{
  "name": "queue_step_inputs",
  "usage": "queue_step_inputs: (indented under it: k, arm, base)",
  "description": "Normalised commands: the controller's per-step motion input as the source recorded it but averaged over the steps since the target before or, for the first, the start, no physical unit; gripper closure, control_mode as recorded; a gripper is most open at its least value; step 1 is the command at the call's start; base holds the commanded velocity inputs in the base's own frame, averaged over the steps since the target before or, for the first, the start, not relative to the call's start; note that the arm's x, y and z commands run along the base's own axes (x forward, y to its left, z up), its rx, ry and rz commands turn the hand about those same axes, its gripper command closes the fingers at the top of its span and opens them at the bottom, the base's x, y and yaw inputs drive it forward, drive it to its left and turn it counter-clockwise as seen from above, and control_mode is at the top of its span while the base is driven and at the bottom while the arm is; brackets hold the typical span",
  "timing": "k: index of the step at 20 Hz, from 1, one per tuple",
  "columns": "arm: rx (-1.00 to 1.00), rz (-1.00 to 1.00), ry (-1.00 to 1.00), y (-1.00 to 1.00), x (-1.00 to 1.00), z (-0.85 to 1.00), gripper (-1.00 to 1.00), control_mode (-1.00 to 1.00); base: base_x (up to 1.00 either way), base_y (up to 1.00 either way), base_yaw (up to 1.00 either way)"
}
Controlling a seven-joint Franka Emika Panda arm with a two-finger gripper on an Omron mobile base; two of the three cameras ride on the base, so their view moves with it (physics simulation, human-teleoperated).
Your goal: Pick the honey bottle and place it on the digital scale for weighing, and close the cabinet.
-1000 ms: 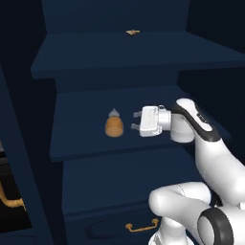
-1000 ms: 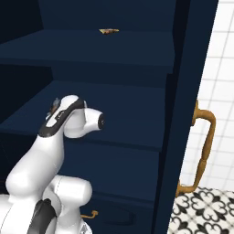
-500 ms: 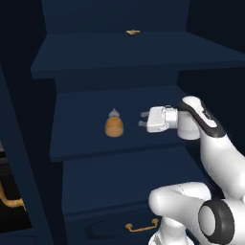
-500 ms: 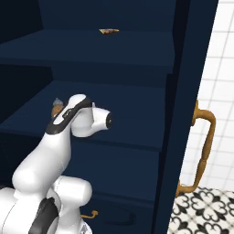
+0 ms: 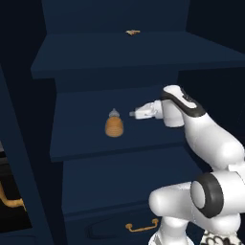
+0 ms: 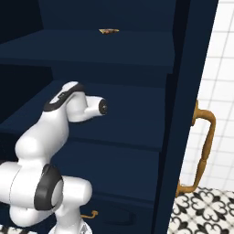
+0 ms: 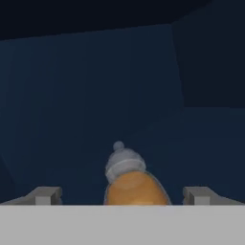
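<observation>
The gripper [image 7: 125,195] has its fingers [image 7: 45,195] spread wide, holding nothing, short of the upright honey bottle [image 5: 114,125] on the middle shelf [image 5: 76,139] of the open cabinet [image 6: 185,91].

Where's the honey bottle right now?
The honey bottle stands upright on the middle shelf of the open cabinet in the left base view, just left of the open end effector; the hand view shows it centred between the fingertips.

You have one honey bottle [image 5: 114,125], one small tan object [image 5: 132,32] on the upper shelf, and three brass handles [image 6: 201,151] [image 5: 141,226].
</observation>
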Motion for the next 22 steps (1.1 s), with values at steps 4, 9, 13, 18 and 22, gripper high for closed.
queue_step_inputs:
  k: [4,9,13,18,22]
  arm:
    - [-0.12,-0.08,0.03,0.47,0.38,-0.01,-1.0,-1.0]
    - [-0.21,0.0,0.0,0.63,0.02,-0.21,-1.0,-1.0]
    - [-0.07,0.0,0.0,0.09,0.0,-0.07,-1.0,-1.0]
    - [0.0,0.0,0.0,0.0,0.09,-0.05,-1.0,-1.0]
    - [-0.01,0.0,0.0,-0.05,0.17,-0.21,-1.0,-1.0]
  base:
    - [0.0,0.0,0.0]
    - [0.0,0.0,0.0]
    - [0.0,0.0,0.0]
    - [0.0,0.0,0.0]
    - [0.0,0.0,0.0]
